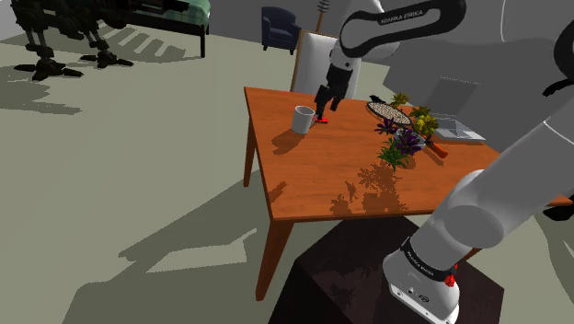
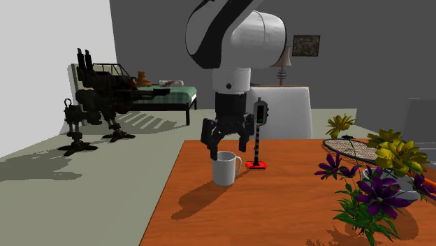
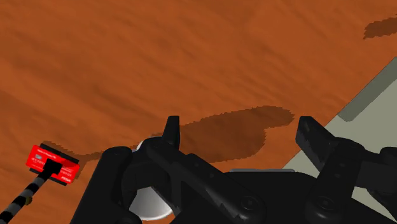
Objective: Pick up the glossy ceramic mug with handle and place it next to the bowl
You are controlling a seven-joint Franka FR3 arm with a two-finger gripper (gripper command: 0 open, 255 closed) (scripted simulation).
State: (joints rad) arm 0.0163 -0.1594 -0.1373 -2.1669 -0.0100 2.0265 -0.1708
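Observation:
A white glossy mug (image 1: 304,119) with a handle stands upright on the orange-brown wooden table (image 1: 313,184), near its far edge. In the second exterior view the mug (image 2: 225,168) sits just below my black gripper (image 2: 226,145), whose fingers stand apart with nothing between them. The gripper (image 1: 327,103) hovers close above the mug without touching it. In the wrist view the gripper (image 3: 240,130) is open over bare wood, and part of the mug (image 3: 149,203) shows behind the left finger. I cannot make out a bowl with certainty; a pale vessel (image 2: 411,190) lies partly hidden under the flowers.
A striped pole on a red base (image 2: 258,165) stands right beside the mug. A racket (image 2: 349,147) and purple and yellow flowers (image 2: 377,189) occupy the table's other side. A white chair (image 1: 313,55) stands behind the table. The table edge (image 3: 356,95) is near the gripper.

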